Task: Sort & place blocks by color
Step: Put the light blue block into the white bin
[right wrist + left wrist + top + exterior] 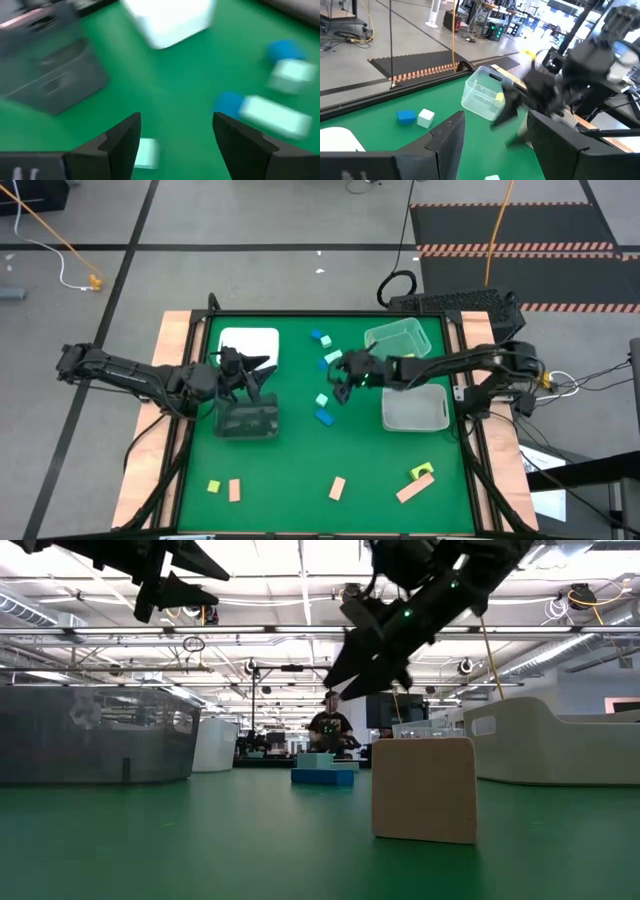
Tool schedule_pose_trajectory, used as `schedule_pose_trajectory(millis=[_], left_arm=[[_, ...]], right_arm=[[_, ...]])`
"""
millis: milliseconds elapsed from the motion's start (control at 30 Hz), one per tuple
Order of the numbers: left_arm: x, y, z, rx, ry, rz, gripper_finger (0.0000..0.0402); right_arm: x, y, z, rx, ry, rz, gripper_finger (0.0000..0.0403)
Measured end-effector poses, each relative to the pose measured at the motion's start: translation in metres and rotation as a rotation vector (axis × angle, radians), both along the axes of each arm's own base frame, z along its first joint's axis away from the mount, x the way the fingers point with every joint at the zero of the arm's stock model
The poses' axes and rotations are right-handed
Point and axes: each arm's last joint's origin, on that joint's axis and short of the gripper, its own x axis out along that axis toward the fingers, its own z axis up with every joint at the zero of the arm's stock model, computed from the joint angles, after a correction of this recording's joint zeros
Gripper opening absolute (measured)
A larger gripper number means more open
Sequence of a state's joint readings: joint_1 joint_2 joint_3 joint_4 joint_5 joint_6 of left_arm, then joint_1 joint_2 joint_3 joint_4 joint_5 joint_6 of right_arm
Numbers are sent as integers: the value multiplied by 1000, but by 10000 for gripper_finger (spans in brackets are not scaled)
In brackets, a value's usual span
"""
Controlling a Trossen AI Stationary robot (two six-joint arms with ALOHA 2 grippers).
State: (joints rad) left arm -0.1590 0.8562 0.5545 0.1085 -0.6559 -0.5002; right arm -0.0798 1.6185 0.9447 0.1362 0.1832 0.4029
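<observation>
Right end effector [340, 387]: hung above the middle of the green worktop [300, 460], fingers partly open, holding nothing and touching nothing.
Left end effector [262, 372]: hovered over the far edge of the dark grey tray [247, 420] on the left side, fingers [445, 145] parted, nothing between them.
Blocks below the right end effector: a pale teal block [322, 400] and a blue block [324, 417] lay on the worktop just beside and near of it.
Blocks farther back: a blue block [320, 338] and a pale teal one [333, 358] sat toward the far side, near the clear tray [400, 345].
Blocks at the near edge: a yellow-green cube [214, 487] beside a peach bar [235, 491] on the left; a peach bar [337, 488] in the middle; a yellow-green block [422, 472] touching a peach bar [414, 489] on the right.
Trays: a white tray [250, 345] far left, a pale grey tray [414, 410] right.
</observation>
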Motion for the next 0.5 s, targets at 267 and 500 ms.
schedule_pose_trajectory(millis=[267,500], left_arm=[[0,2,-1,3,8,7,216],[0,2,-1,1,9,7,216]], right_arm=[[21,26,-40,-45,4,23,238],[25,38,-64,-62,63,36,238]])
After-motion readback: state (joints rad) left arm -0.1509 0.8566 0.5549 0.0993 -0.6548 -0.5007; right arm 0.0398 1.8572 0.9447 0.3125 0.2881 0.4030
